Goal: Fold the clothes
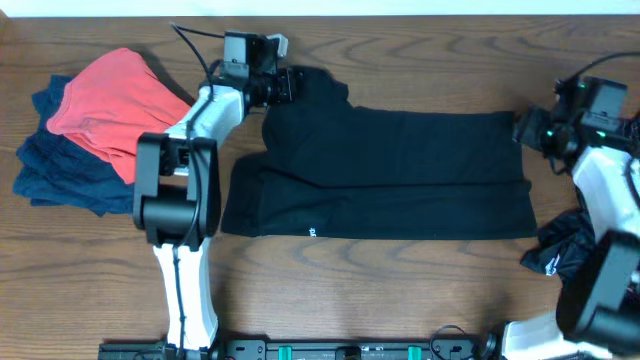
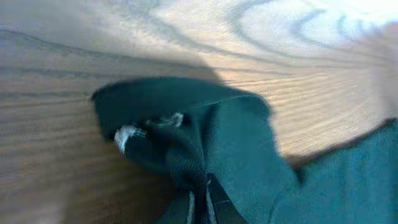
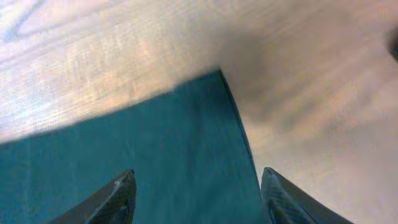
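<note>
A black shirt (image 1: 400, 170) lies flat across the middle of the table, folded lengthwise, with a small white logo (image 1: 313, 232) near its front edge. My left gripper (image 1: 290, 85) is at the shirt's far left corner, where a bunched flap sticks out. In the left wrist view the left gripper (image 2: 200, 196) is shut on a ridge of the shirt (image 2: 236, 143), with a white tag (image 2: 127, 137) beyond it. My right gripper (image 1: 527, 128) is at the far right corner. Seen from the right wrist, the gripper (image 3: 198, 186) is open, its fingers (image 3: 121, 193) straddling the shirt (image 3: 137, 149) edge.
A red garment (image 1: 110, 100) lies on a heap of dark blue ones (image 1: 60, 175) at the left. A crumpled black garment (image 1: 560, 250) sits by the right arm's base. The left arm stretches from the front edge to the far left corner of the shirt.
</note>
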Controlling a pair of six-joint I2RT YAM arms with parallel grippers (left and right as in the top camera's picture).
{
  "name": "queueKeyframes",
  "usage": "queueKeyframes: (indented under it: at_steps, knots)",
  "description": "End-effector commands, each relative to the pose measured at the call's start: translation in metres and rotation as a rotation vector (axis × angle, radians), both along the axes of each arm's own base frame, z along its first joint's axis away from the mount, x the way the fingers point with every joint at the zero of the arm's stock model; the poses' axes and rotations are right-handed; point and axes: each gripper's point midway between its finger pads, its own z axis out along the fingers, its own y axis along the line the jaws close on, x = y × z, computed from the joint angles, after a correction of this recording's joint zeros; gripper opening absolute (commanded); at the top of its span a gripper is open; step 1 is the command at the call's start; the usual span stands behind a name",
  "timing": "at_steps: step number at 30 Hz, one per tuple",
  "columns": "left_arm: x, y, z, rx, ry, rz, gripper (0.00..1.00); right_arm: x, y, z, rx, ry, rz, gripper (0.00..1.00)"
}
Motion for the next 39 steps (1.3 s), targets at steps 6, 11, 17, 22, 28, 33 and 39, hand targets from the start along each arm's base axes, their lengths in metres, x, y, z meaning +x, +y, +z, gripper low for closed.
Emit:
queueKeyframes:
  at_steps: [6,11,17,22,28,33,39]
  knots:
    - [-0.015,0.001,0.017,-0.010,0.068,-0.001,0.06,0.046,-0.001,-0.061,-0.027,-0.057,0.039,0.63]
    - [-0.020,0.002,0.014,-0.007,0.092,-0.001,0.06,0.059,-0.004,-0.083,-0.007,-0.084,0.006,0.64]
    - [-0.022,0.002,0.012,-0.006,0.102,0.000,0.06,0.065,-0.003,-0.103,0.026,-0.090,-0.023,0.64]
    - [-0.022,0.002,0.012,-0.005,0.104,0.000,0.06,0.065,0.003,-0.113,0.033,-0.075,-0.015,0.50]
    - [-0.026,0.003,0.009,-0.001,0.124,0.000,0.06,0.064,0.006,-0.115,0.035,-0.065,-0.010,0.13]
    - [-0.024,0.006,0.007,0.021,0.122,0.013,0.06,0.063,0.003,-0.116,0.031,-0.061,-0.018,0.01]
    - [-0.034,0.007,0.002,0.026,0.173,0.013,0.06,0.063,-0.006,-0.101,-0.004,-0.072,-0.051,0.01]
